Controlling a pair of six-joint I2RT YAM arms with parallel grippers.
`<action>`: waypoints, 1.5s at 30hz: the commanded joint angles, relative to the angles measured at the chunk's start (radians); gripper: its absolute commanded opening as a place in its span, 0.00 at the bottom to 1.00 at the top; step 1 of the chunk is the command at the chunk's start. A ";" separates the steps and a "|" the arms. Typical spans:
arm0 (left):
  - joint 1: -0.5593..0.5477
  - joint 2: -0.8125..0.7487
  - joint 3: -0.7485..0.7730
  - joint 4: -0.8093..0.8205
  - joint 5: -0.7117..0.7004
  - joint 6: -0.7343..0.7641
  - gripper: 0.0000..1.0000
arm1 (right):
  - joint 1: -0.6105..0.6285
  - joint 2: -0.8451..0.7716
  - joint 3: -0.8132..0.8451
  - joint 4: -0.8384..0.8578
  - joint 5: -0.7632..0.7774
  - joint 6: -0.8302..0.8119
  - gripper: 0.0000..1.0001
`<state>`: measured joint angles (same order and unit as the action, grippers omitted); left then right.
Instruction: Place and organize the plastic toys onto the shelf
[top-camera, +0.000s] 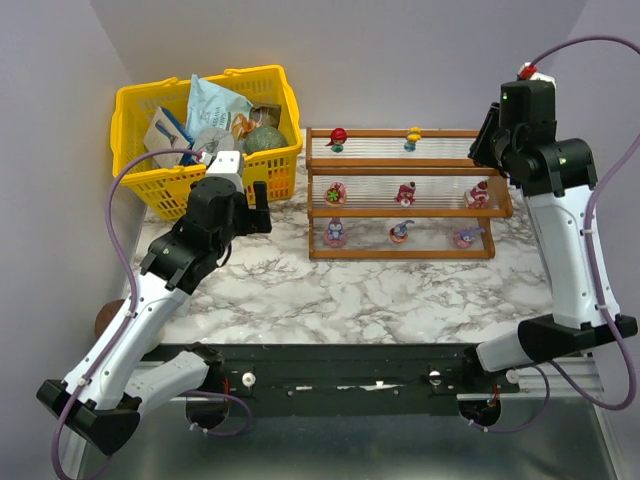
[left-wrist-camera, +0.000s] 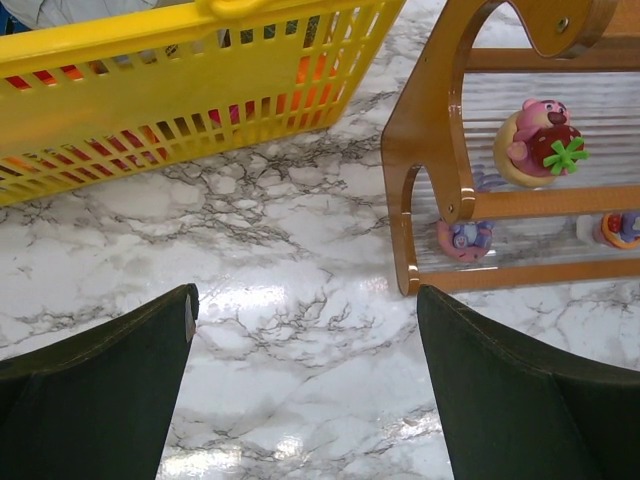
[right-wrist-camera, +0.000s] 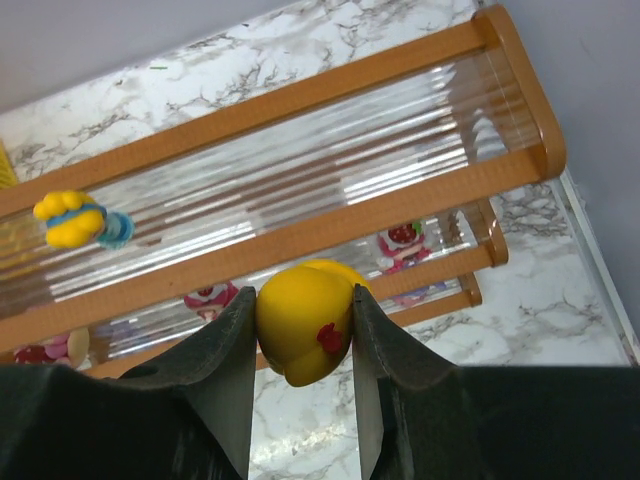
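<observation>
The shelf (top-camera: 400, 162) stands at the back middle of the marble table, with toys on all three tiers: two on top (top-camera: 337, 138), three in the middle (top-camera: 404, 193), three at the bottom (top-camera: 400, 232). My right gripper (right-wrist-camera: 304, 305) is shut on a yellow duck-like toy (right-wrist-camera: 305, 320) and holds it above the right part of the shelf's top tier (right-wrist-camera: 330, 170); in the top view it is by the shelf's right end (top-camera: 492, 135). My left gripper (left-wrist-camera: 305, 310) is open and empty over bare table, left of the shelf (left-wrist-camera: 430, 180). It also shows in the top view (top-camera: 258, 205).
A yellow basket (top-camera: 135, 150) with packets and jars stands at the back left, just behind my left gripper. It fills the upper left of the left wrist view (left-wrist-camera: 180, 60). Purple walls close in both sides. Marble table lies in front of the shelf (top-camera: 380, 290).
</observation>
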<state>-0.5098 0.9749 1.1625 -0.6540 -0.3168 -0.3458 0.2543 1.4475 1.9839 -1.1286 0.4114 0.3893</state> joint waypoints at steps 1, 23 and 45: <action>0.008 -0.021 -0.021 -0.019 0.002 -0.009 0.99 | -0.059 0.057 0.088 -0.008 -0.144 -0.081 0.01; 0.013 -0.002 -0.020 -0.013 0.004 -0.012 0.99 | -0.247 0.241 0.182 -0.019 -0.330 -0.107 0.02; 0.019 0.008 -0.017 -0.010 0.004 -0.005 0.99 | -0.283 0.257 0.109 0.061 -0.312 -0.092 0.15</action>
<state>-0.4992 0.9813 1.1473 -0.6750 -0.3172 -0.3496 -0.0193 1.7039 2.1170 -1.1023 0.1062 0.2977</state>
